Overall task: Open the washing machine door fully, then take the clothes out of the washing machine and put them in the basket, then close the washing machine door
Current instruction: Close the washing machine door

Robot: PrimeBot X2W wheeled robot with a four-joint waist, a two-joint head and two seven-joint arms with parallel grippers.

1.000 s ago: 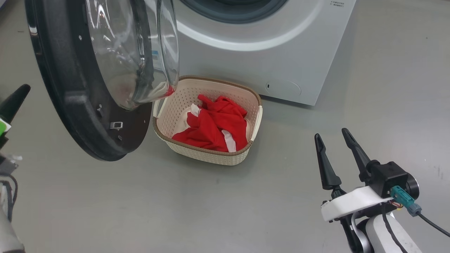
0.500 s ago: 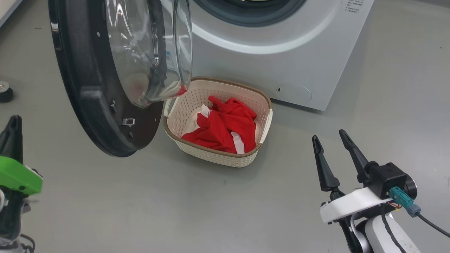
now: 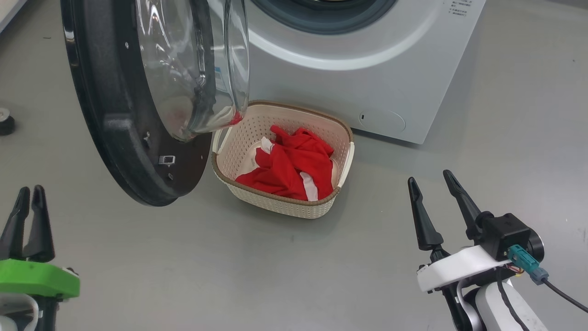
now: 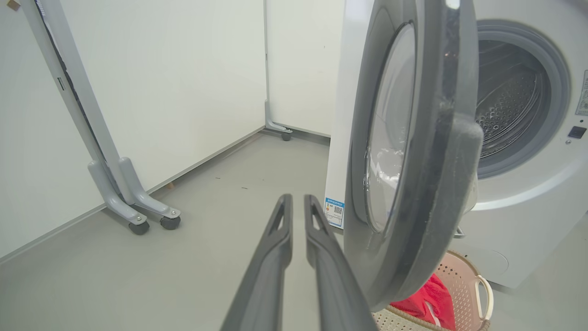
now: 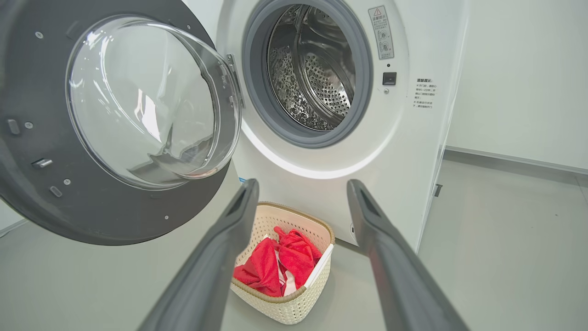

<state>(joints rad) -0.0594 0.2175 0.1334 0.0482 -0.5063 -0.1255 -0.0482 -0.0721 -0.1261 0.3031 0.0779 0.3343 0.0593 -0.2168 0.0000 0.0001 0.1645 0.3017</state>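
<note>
The washing machine door (image 3: pixel 115 138) hangs open to the left of the white washing machine (image 3: pixel 367 82), its glass bowl above the basket's left edge. The cream basket (image 3: pixel 285 207) sits on the floor before the machine with the red clothes (image 3: pixel 294 165) bunched inside. My left gripper (image 3: pixel 30 192) is at the lower left, outside the door, its fingers a narrow gap apart and empty. In the left wrist view the left gripper (image 4: pixel 297 198) points past the door (image 4: pixel 441 161). My right gripper (image 3: pixel 428 177) stands wide open and empty, right of the basket. The right wrist view shows the steel drum (image 5: pixel 317 69), the basket (image 5: pixel 294 308) and the clothes (image 5: pixel 275 266).
Grey floor all round. A small dark caster (image 3: pixel 5 122) sits at the far left. White partition panels on wheeled feet (image 4: pixel 138 216) stand to the left of the machine, with a wall behind.
The head camera shifted early on. My left gripper has come further into view at the lower left, and its fingers have parted slightly. The right arm, door and basket have stayed put.
</note>
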